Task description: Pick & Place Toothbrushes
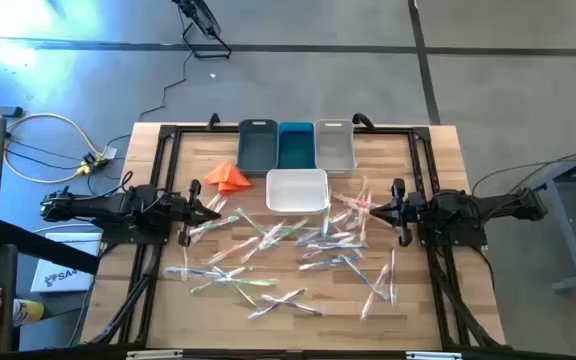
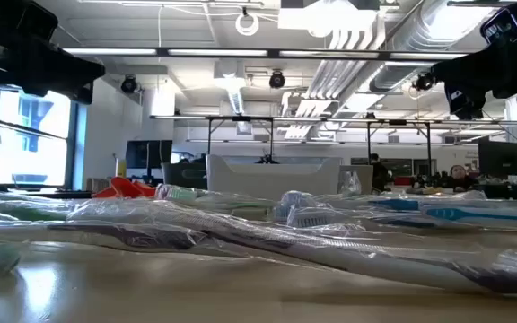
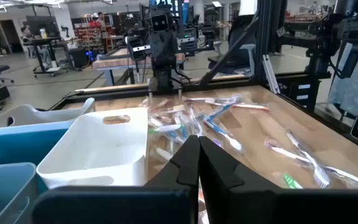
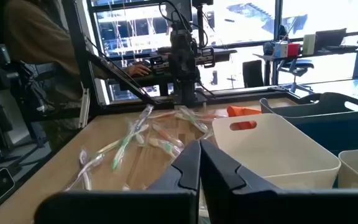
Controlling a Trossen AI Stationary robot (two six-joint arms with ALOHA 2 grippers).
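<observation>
We take the white bin point(image 1: 297, 190) as our landmark. The toothbrushes point(image 1: 268, 262) lie loose in clear wrappers on the table point(image 1: 438, 300), fanned out from just in front of the white bin towards the table's near edge and to both sides of it; none is in the white bin or in the three bins point(image 1: 295, 146) behind it. Their long axes run every way and several cross, so no single approach angle serves.

The left gripper point(image 1: 220, 211) hangs above the table on the white bin's left, fingers pressed together and holding nothing, pointing across towards the bin. The nearest wrapped brushes lie just beyond and below its tips, slanting away. The right gripper point(image 1: 354, 206) mirrors it on the bin's right, also closed and empty, its tips over a pinkish cluster lying close beside the bin.

In our judgement either arm has brushes near at hand; each must open, turn its fingers across one handle, and descend. The orange cloth point(image 1: 230, 177) lies left of the bin, apart from the work.
</observation>
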